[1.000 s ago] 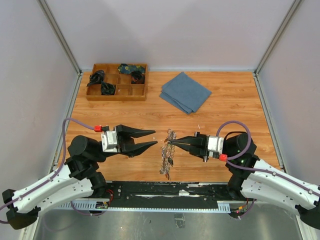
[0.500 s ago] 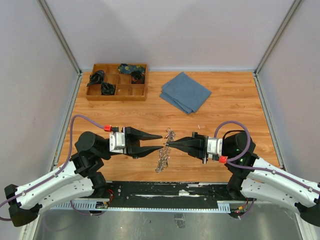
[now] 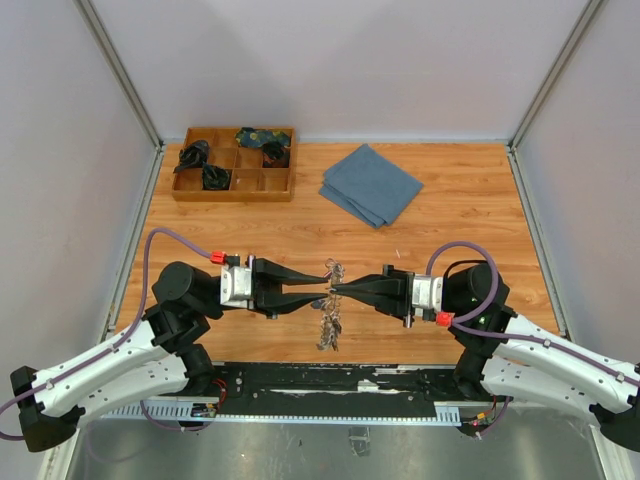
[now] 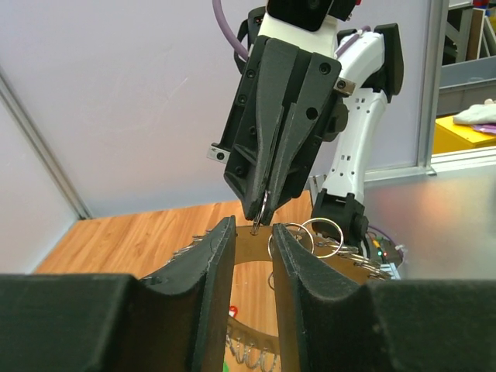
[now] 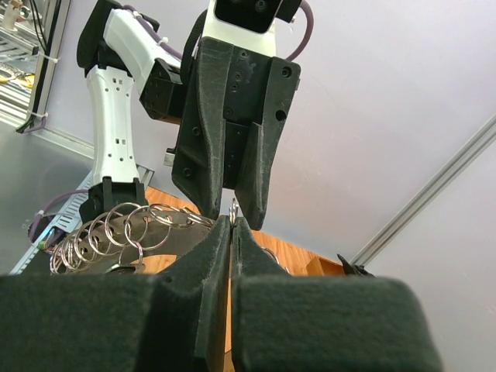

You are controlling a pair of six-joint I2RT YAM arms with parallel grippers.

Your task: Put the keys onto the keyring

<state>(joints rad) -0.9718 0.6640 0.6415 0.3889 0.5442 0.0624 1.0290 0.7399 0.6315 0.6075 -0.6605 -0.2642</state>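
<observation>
Near the front middle of the worktop point(image 3: 460, 215), top view: found right tool point(image 3: 337, 290) pinched shut on the keyring point(image 3: 328, 325), with the bunch of keys point(image 3: 331, 270) hanging mostly toward the near edge. Judged this a steadying hold, offering the ring wire to the other arm. Found left tool point(image 3: 322, 289) tip to tip with the right, fingers a little apart, straddling the same stretch of ring. Judged it placed for a second grip, so as to work the coil open. Logged wooden tray point(image 3: 232, 163) and blue cloth point(image 3: 370, 186) at the far side, well apart from the work.

Left wrist view: saw left tool point(image 4: 254, 232) with a plain gap between its fingers, not yet clamped. Saw right tool point(image 4: 262, 213) coming down from above, shut on a thin wire dropping into that gap. Noted small loops of the keyring point(image 4: 310, 236) just beside the right-hand finger.

Right wrist view: saw right tool point(image 5: 231, 229) with fingers pressed together, a sliver of metal showing at the tips. Saw left tool point(image 5: 232, 217) directly opposite, its fingers narrowly parted. Noted loops of the keyring point(image 5: 116, 232) fanned out to the left.

Against the top view one second earlier: recorded left tool then further left, fingers spread wide, short of the bunch; half a second earlier, nearer and narrower. Recorded right tool barely moved.
</observation>
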